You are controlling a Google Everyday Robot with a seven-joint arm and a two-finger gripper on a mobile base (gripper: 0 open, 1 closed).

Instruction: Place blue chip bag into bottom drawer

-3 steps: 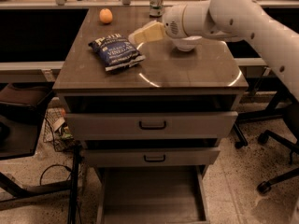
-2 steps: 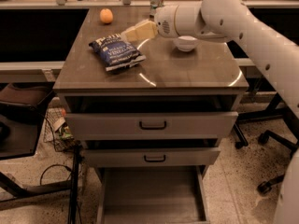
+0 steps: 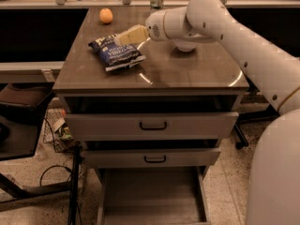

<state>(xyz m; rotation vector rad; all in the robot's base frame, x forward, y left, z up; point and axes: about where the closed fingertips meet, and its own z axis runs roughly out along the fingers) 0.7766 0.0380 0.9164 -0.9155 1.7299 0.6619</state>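
Reaches in from the right with the claw [image 3: 121, 38], grip impossible to tell, poised at the far edge of the blue chip bag [image 3: 117, 54], lying just near-left on the surface [image 3: 187, 74], long axis far-left to near-right, above the open bottom drawer [image 3: 150, 191].

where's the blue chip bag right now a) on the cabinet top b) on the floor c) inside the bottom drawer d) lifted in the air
a: the blue chip bag lies on the cabinet top, with the gripper by its far edge, and the bottom drawer is pulled out below.
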